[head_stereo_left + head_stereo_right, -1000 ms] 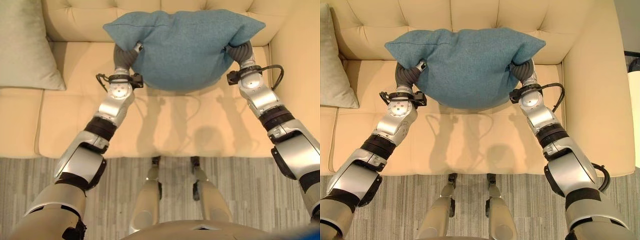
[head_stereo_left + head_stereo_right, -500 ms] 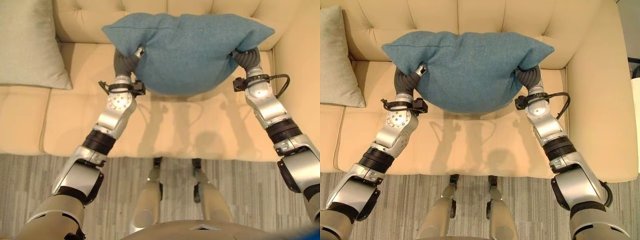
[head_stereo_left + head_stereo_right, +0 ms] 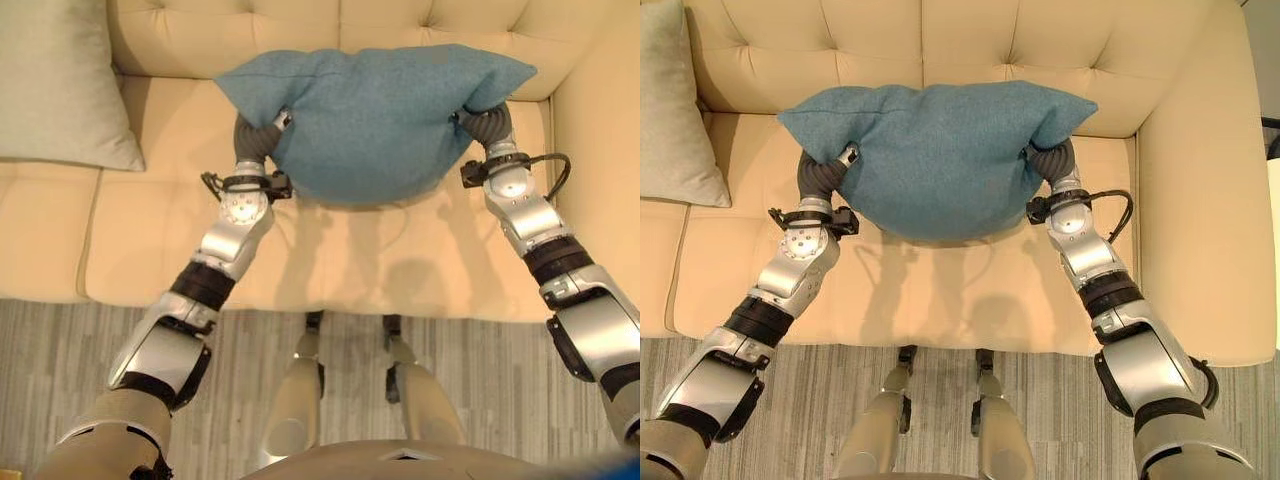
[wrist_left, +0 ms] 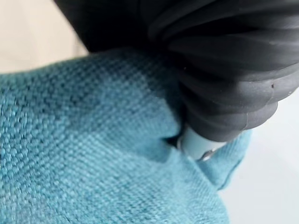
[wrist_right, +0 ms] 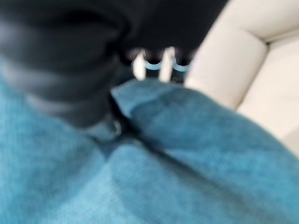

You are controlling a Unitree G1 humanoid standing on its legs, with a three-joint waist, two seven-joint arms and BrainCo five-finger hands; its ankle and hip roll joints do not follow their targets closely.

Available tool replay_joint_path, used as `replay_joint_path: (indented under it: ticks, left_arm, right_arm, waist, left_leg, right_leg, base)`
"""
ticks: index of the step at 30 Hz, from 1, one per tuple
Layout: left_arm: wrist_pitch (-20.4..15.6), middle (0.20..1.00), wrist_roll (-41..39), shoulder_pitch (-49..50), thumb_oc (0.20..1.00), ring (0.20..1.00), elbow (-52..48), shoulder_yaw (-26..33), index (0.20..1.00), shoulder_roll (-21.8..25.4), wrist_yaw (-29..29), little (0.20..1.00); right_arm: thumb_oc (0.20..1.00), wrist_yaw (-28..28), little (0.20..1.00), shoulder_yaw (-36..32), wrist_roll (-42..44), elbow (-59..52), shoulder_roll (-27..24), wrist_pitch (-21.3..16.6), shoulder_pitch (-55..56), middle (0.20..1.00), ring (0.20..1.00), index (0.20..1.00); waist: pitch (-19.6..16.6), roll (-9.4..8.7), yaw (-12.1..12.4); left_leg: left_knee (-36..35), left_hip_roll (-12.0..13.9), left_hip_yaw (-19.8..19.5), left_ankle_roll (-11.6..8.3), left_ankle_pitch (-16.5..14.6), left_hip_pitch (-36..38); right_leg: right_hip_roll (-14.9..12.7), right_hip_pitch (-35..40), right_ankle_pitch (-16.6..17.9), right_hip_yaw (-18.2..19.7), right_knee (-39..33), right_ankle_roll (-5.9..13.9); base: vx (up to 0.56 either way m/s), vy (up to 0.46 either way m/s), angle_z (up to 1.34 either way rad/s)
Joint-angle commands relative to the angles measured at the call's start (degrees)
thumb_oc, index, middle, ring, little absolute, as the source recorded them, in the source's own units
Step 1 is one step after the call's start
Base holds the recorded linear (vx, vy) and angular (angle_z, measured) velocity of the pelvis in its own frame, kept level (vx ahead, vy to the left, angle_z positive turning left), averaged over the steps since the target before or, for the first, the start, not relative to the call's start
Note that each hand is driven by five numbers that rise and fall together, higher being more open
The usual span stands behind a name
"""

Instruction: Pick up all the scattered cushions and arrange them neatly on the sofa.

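Compared with 0.5 s ago, both arms have drawn a little closer together, and the teal cushion [image 3: 940, 155] hangs slightly lower against the backrest of the cream sofa [image 3: 1200, 230], though the whole picture has also shifted a bit. It is carried above the seat, between the 2 hands, with its 2 upper corners sticking out past the wrists. One shadow of it falls on the seat below. At the cushion's left side the left hand [image 3: 845, 157] is almost fully buried in the fabric; 1 silver part peeks out beside the dark ribbed cover, and in the left wrist view the cloth folds around it, so I cannot tell how the fingers stand. For the right hand [image 3: 1052, 160] I can see the ribbed cover at the cushion's right side; the right wrist view is blurred, so its grip is also unclear. One pale grey-green cushion [image 3: 55, 85] leans on the sofa further left, cut off by the frame edge.
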Motion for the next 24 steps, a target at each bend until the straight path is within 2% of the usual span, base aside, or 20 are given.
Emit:
replay_joint_path:
  ticks: [1,3,5,6,7,8,10,13,17,19,20,24]
  left_arm:
    - [-3.7,0.2,2.2,-7.9,0.2,0.2,4.5,0.1,0.2,2.3,0.4,0.2]
    - [-3.5,0.2,2.6,-11.0,0.2,0.2,8.4,-0.8,0.2,3.7,0.8,0.2]
    - [-3.5,0.423,2.2,-12.5,0.423,0.423,10.7,-1.3,0.423,4.3,0.7,0.423]
    - [-3.7,0.68,0.1,-15.4,0.68,0.68,15.3,-1.9,0.68,4.4,0.6,0.68]
    - [-3.8,0.909,-1.0,-16.8,0.909,0.909,17.7,-2.1,0.909,4.6,0.6,0.909]
    - [-3.6,1.0,-1.5,-18.2,1.0,1.0,19.4,-2.6,1.0,4.9,0.4,1.0]
    - [-2.4,1.0,0.8,-22.8,1.0,1.0,24.8,-5.1,1.0,8.4,0.2,1.0]
    - [-2.0,1.0,0.7,-24.5,1.0,1.0,27.5,-6.2,1.0,10.2,-0.9,1.0]
    - [-2.9,1.0,-5.2,-23.1,1.0,1.0,28.6,-2.9,1.0,11.0,-2.2,1.0]
    - [-3.0,1.0,-5.3,-22.0,1.0,1.0,28.3,-2.0,1.0,13.3,-2.7,1.0]
    - [-3.0,1.0,-5.2,-20.8,1.0,1.0,27.5,-1.5,1.0,15.1,-3.5,1.0]
    - [-4.4,1.0,-7.4,-15.2,1.0,1.0,21.1,2.3,1.0,16.8,-4.9,1.0]
  right_arm:
    - [0.2,-1.3,0.2,1.4,-1.1,0.5,-1.1,-1.8,-5.9,0.2,0.2,0.2]
    - [0.2,-1.6,0.2,2.9,-1.0,3.3,-1.2,-1.8,-8.4,0.2,0.2,0.2]
    - [0.2,-1.7,0.2,3.9,-1.2,5.0,-1.5,-1.6,-9.7,0.2,0.2,0.2]
    - [0.435,-1.6,0.435,5.8,-1.1,8.8,-1.4,-1.3,-12.8,0.435,0.435,0.435]
    - [0.567,-1.8,0.567,6.9,-1.4,10.8,-1.4,-1.1,-14.2,0.567,0.567,0.567]
    - [1.0,-2.0,1.0,8.4,-2.6,12.6,-2.0,-0.5,-15.6,1.0,1.0,1.0]
    - [1.0,-2.1,1.0,11.3,-4.6,17.8,-4.1,0.7,-19.3,1.0,1.0,1.0]
    - [1.0,-1.8,1.0,11.8,-4.0,20.0,-4.6,1.0,-20.4,1.0,1.0,1.0]
    - [1.0,-2.3,1.0,12.3,-5.7,20.9,-6.9,1.8,-20.6,1.0,1.0,1.0]
    - [1.0,-2.0,1.0,11.9,-5.7,20.7,-9.1,1.7,-19.9,1.0,1.0,1.0]
    - [1.0,-1.8,1.0,11.4,-5.4,20.1,-11.5,1.4,-19.2,1.0,1.0,1.0]
    - [1.0,-1.6,1.0,7.5,-4.6,16.5,-15.4,0.6,-14.3,1.0,1.0,1.0]
  waist:
    - [-2.3,-1.82,0.7]
    - [-2.4,-2.0,0.7]
    - [-2.4,-2.05,0.7]
    - [-2.5,-2.19,0.8]
    - [-2.5,-2.21,0.8]
    - [-2.6,-2.18,0.8]
    - [-2.6,-1.95,0.6]
    - [-2.7,-1.84,0.5]
    - [-2.9,-1.65,0.4]
    - [-3.2,-1.44,0.3]
    - [-3.4,-1.34,0.2]
    - [-3.7,-0.97,0.1]
  left_leg:
    - [0.2,0.4,2.2,-4.55,-1.4,1.3]
    - [0.2,0.4,2.3,-4.59,-1.1,0.6]
    - [0.2,0.4,2.3,-4.67,-1.0,0.3]
    - [0.2,0.5,2.4,-4.82,-0.7,-0.4]
    - [0.2,0.5,2.5,-4.91,-0.5,-0.7]
    - [0.2,0.5,2.5,-4.99,-0.4,-1.0]
    - [0.2,0.5,2.3,-5.15,0.0,-1.5]
    - [0.2,0.4,2.2,-5.07,0.0,-1.5]
    - [0.2,0.4,2.4,-5.05,-0.3,-1.0]
    - [0.2,0.3,2.4,-4.99,-0.6,-0.5]
    - [0.2,0.3,2.5,-4.96,-0.8,-0.3]
    - [0.2,0.3,2.6,-4.95,-1.1,0.6]
  right_leg:
    - [-0.8,-2.3,1.1,0.0,0.2,3.27]
    - [-0.6,-3.1,1.4,0.1,0.2,3.32]
    - [-0.6,-3.4,1.4,0.1,0.2,3.4]
    - [-0.5,-4.0,1.7,0.2,0.2,3.49]
    - [-0.5,-4.4,1.8,0.1,0.2,3.51]
    - [-0.5,-4.6,1.8,0.1,0.2,3.53]
    - [-0.5,-5.2,2.1,0.0,0.2,3.62]
    - [-0.5,-5.3,2.2,0.1,0.2,3.72]
    - [-0.5,-5.1,2.1,0.3,0.2,3.75]
    - [-0.5,-4.8,2.0,0.4,0.2,3.78]
    - [-0.6,-4.6,1.9,0.5,0.2,3.81]
    - [-0.7,-4.0,1.6,0.4,0.2,3.77]
  base:
    - [0.0,0.0,0.0]
    - [0.0,-0.001,0.02]
    - [0.0,0.0,0.0]
    - [0.0,0.0,0.0]
    - [0.0,0.0,0.0]
    - [0.0,0.0,0.0]
    - [0.0,0.0,0.0]
    - [0.0,0.0,0.0]
    - [0.03,0.013,0.0]
    - [0.05,0.023,0.01]
    - [0.04,0.012,0.0]
    - [0.04,0.002,-0.02]
